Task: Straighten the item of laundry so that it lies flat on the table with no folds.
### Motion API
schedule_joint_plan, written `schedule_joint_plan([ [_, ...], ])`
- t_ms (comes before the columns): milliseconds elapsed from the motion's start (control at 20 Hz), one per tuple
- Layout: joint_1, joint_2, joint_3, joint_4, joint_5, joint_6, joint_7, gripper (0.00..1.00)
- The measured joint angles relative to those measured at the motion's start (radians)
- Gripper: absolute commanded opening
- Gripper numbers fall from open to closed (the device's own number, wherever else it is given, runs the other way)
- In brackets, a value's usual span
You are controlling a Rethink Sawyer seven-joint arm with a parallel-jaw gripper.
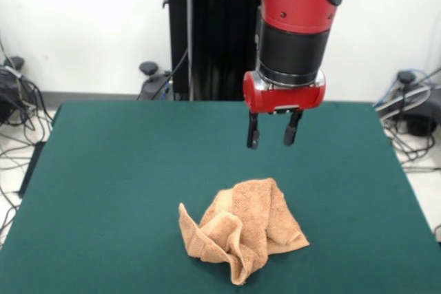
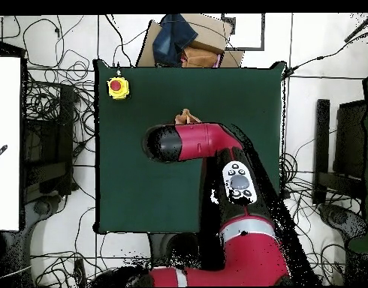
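Presently my tool [image 1: 273, 131] hangs released and empty above the crumpled towel [image 1: 242, 237], which lies bunched on the green bench [image 1: 110, 170].

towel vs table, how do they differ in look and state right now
The towel is light orange-tan terry cloth; the table has a dark green felt-like top. The towel is small and covers only a patch near the front edge, while the table is far larger. The towel is crumpled into a folded heap, whereas the table's surface lies flat and smooth. The open tool hangs above both, touching neither.
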Motion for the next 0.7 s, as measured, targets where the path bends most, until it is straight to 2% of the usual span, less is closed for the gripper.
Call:
schedule_joint_plan([
  [700, -0.014, 0.032, 0.0, 0.03, -0.005, -0.168, 0.0, 1.0],
])
